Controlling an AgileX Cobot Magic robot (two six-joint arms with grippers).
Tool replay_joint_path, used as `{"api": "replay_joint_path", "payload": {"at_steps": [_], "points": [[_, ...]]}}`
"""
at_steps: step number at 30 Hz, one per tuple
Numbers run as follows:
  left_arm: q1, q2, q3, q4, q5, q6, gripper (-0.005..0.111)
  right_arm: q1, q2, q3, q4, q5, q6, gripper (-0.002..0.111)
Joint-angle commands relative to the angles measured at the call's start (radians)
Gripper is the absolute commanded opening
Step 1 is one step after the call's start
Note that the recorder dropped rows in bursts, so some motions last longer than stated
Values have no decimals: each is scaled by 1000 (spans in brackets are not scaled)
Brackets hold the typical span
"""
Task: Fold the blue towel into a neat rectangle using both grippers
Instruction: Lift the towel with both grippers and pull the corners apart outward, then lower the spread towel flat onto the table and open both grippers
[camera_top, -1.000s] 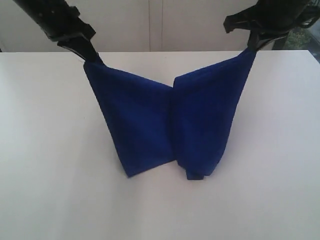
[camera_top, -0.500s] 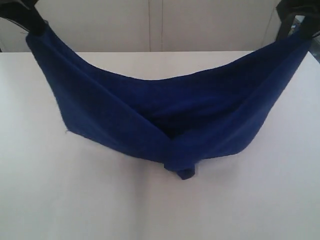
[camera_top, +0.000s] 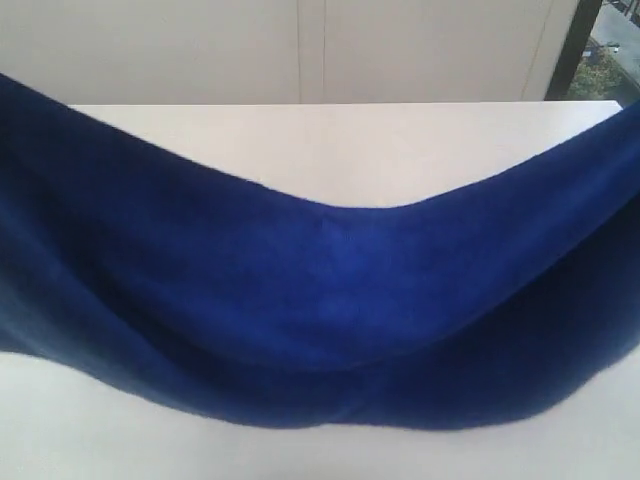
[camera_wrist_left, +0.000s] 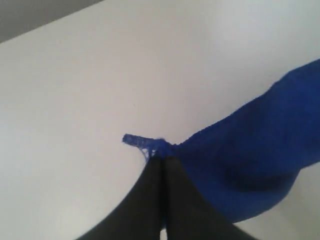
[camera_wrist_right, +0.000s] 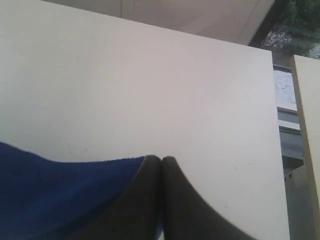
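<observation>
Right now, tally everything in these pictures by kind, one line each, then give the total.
Blue towel: 1
Grippers: 2, the left gripper and the right gripper, each shut on a towel corner
White table: 1
Total: 4

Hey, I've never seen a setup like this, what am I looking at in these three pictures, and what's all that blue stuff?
This is a robot with two arms, each ending in a black pincer called a gripper. One picture comes from a camera set apart from the arms; it sees a blue towel stretched wide and sagging in the middle, lifted above a white table. The arms are outside that picture. The other two come from cameras on the wrists. In one, the left gripper is shut on a towel corner with a frayed bit poking out. In the other, the right gripper is shut on another edge of the towel. Nothing else shows on the table.
</observation>
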Motion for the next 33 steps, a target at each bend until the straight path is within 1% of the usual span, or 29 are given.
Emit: {"api": "replay_joint_path", "payload": {"at_steps": [1, 3, 5, 9, 11, 14, 16, 17, 20, 23, 25, 28, 33], "points": [[1, 41, 122, 94, -9, -85, 0, -6, 78, 65, -15, -52, -5, 0], [1, 79, 188, 118, -114, -100, 0, -6, 136, 119, -33, -117, 5, 0], [1, 132, 263, 130, -265, -130, 0, -6, 201, 171, -74, -217, 39, 0], [1, 246, 420, 130, -526, -159, 0, -6, 355, 269, -169, -397, 170, 0], [1, 305, 505, 136, -714, -172, 0, -6, 440, 300, -223, -477, 233, 0], [1, 387, 582, 139, -987, -190, 0, -6, 553, 307, -321, -567, 331, 0], [1, 442, 600, 139, -1118, -174, 0, -6, 605, 307, -394, -618, 400, 0], [1, 473, 600, 139, -1162, -164, 0, -6, 630, 307, -434, -637, 439, 0], [4, 560, 600, 139, -1277, -150, 0, -8, 690, 307, -537, -662, 548, 0], [33, 632, 598, 130, -1380, -153, 0, -28, 739, 302, -576, -720, 606, 0], [66, 671, 581, 110, -1407, -157, 0, -51, 770, 296, -583, -770, 632, 0], [104, 734, 535, 77, -1414, -157, 0, -85, 817, 270, -583, -809, 653, 0], [110, 832, 447, 75, -1417, -160, 0, -122, 913, 202, -581, -847, 669, 0]]}}
